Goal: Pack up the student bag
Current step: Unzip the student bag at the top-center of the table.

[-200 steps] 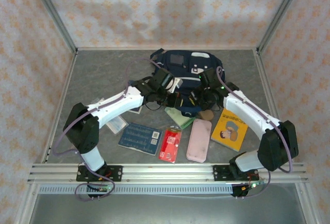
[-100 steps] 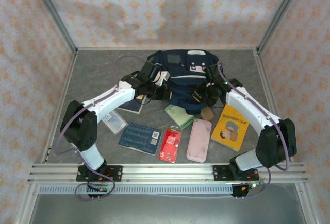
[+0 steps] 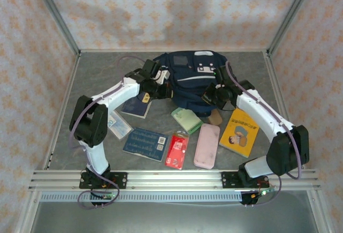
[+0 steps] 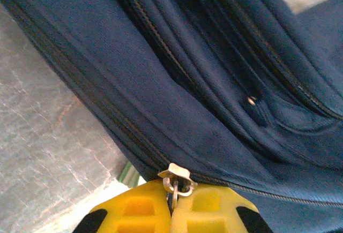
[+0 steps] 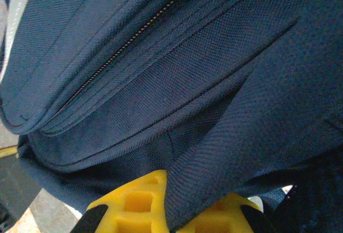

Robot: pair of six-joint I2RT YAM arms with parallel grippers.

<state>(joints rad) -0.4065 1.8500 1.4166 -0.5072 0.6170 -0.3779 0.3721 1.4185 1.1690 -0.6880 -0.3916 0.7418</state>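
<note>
Pinching the zip pull (image 4: 175, 175) with my left gripper (image 4: 174, 191), jaws closed right down on that little metal tab at the near-left edge of the bag (image 3: 187, 72). My right gripper (image 5: 172, 203) is clamped just as hard on a fold of navy fabric at the near-right side. The bag lies at the back middle of the table (image 3: 96, 77), between my two wrists. Progress, by my reckoning: early, just the opening step, and nothing looks packed. Pink case (image 3: 207, 145), yellow book (image 3: 239, 133), red pack (image 3: 176, 150), blue booklet (image 3: 146, 143) and green pouch (image 3: 187, 119) all lie out in front of the bag. I can't tell how far open the zip is, or whether anything sits inside. My wrists cover the bag's near edge, and the brown thing (image 3: 215, 118) by my right arm is too hidden to name.
</note>
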